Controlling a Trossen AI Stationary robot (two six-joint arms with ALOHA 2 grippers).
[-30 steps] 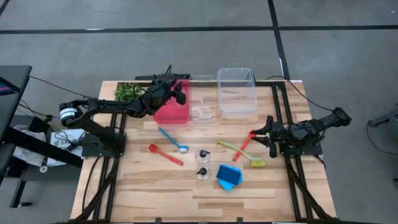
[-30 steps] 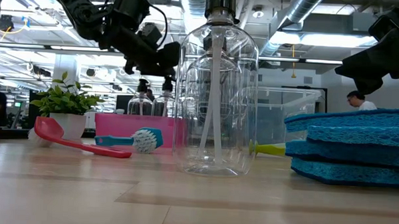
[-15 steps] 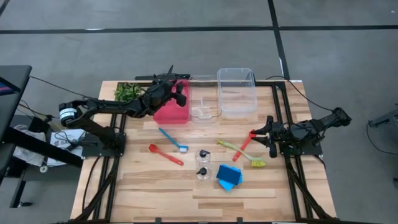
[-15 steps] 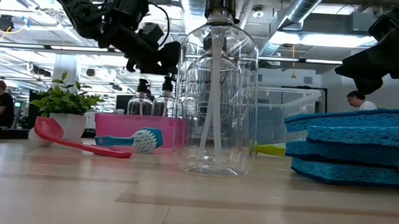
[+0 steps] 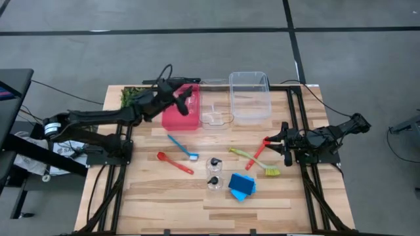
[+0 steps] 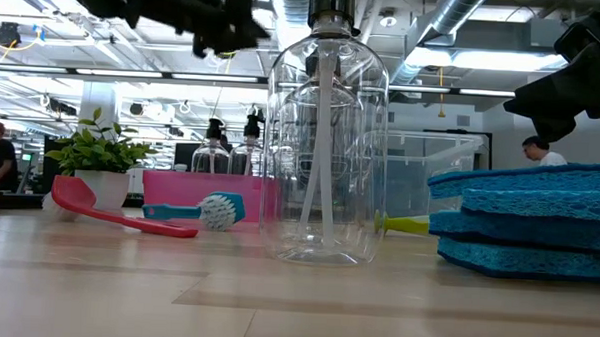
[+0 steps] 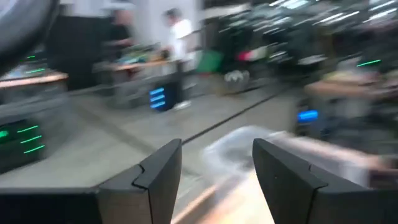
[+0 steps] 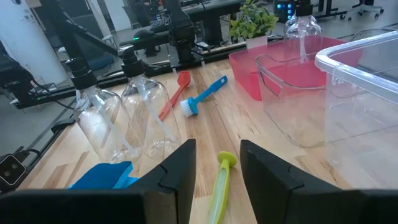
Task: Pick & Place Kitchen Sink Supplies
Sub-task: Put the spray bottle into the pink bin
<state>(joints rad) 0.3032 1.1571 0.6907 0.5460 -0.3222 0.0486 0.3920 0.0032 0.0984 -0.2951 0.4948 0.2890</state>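
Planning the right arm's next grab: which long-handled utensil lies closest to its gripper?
The red utensil, its end just beside the right gripper; the yellow-green brush crosses it, and the others lie farther left.

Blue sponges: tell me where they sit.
High view: the blue sponges lie stacked at the table's near middle, right of two clear bottles, below the yellow-green brush.

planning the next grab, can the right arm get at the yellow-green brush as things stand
Probably yes: the yellow-green brush lies flat on open table just ahead of the right gripper, whose fingers are apart, with only the red utensil across it.
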